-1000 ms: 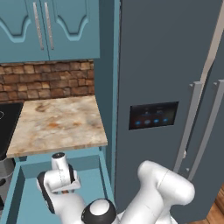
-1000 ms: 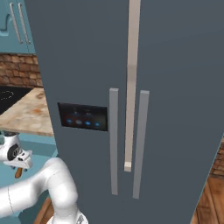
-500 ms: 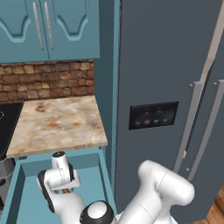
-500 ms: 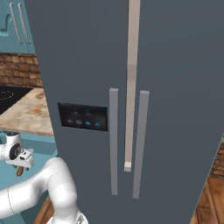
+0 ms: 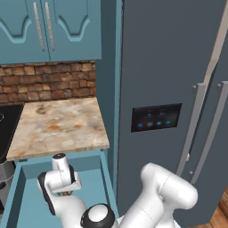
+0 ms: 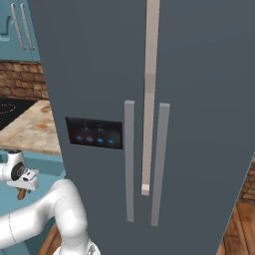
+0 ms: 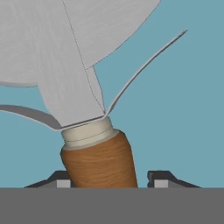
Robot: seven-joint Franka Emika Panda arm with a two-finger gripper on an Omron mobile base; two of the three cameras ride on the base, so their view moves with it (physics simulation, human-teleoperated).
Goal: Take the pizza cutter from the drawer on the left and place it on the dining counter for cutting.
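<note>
The drawer [image 5: 22, 202] stands pulled out under the short stone slab, its teal inside showing. In it lies the pizza cutter [image 7: 98, 159], brown wooden handle toward me and grey round blade [image 7: 57, 57] beyond. My gripper [image 7: 109, 181] reaches down into the drawer [image 7: 183, 109] and straddles the handle. The left fingertip [image 7: 61, 180] is against the wood, while the right fingertip [image 7: 159, 179] stands a small gap off it, so the jaws are partly closed, still open. A bit of the brown handle [image 6: 21, 193] peeks below the hand [image 5: 62, 178]. The dining counter is out of view.
A short marbled stone slab [image 5: 58, 127] sits above the drawer, with a black cooktop [image 5: 6, 124] at its left. A tall grey fridge [image 5: 178, 89] stands right beside the drawer. Teal wall cabinets [image 5: 49, 26] and brick backsplash [image 5: 44, 84] lie behind.
The jaws have narrowed from wide open to close around the cutter's handle. The hand has stayed in place in the drawer.
</note>
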